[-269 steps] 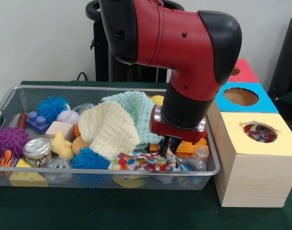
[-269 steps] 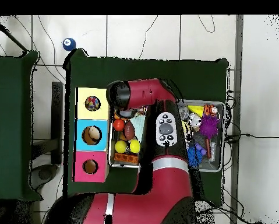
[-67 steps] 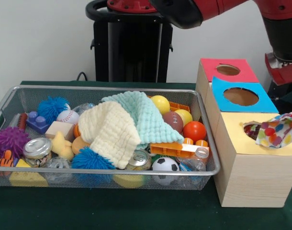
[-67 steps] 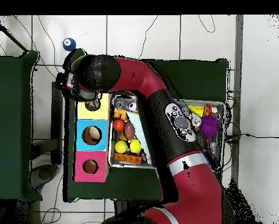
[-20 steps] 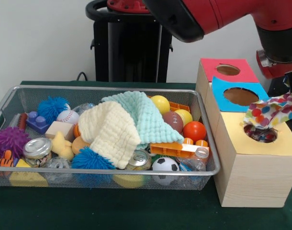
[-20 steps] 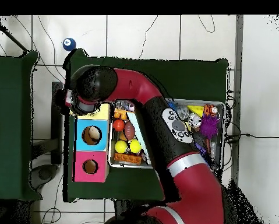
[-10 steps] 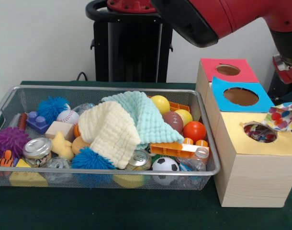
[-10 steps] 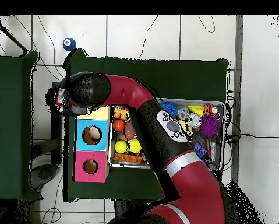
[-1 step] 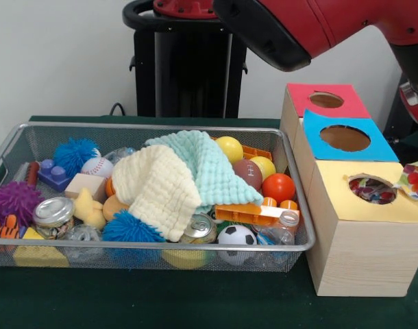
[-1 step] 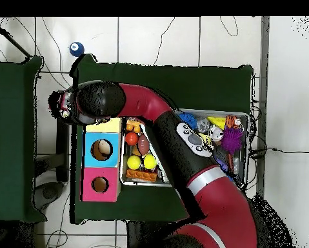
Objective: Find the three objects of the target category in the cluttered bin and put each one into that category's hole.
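Spotted cloth (image 9: 416, 179) at right edge beside yellow box's hole (image 9: 371, 188); arm (image 10: 150, 113) overhead, gripper state can't tell.

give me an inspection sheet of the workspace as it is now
surface: green cloth under bin and boxes.
job's things: spotted cloth at the picture's right edge, beside the yellow box's hole, not in it; spotted fabric shows inside the hole. Cream cloth and mint cloth in the wire bin.
clutter: balls, cans, blocks, spiky toys in the bin.
tool: hidden by the arm; state cannot be told.
cables: thin leads on the floor.
surroundings: blue box, red box, white wall.
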`<control>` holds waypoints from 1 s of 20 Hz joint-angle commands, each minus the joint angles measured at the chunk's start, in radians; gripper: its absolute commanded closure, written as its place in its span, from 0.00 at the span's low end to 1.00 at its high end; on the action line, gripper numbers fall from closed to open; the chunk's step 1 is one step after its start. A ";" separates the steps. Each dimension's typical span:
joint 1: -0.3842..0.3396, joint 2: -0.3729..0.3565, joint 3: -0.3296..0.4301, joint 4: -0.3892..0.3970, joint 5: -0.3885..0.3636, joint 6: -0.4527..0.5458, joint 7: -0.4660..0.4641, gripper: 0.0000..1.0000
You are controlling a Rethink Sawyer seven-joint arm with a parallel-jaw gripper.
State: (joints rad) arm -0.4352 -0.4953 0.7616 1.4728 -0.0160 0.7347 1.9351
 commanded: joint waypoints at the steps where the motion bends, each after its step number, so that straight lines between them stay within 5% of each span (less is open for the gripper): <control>1: -0.016 0.021 -0.004 0.031 -0.041 0.047 -0.076 1.00; 20: -0.072 0.026 0.016 0.045 -0.034 0.111 -0.119 1.00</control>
State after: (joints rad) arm -0.4562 -0.4954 0.7700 1.4713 -0.0273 0.7355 1.9351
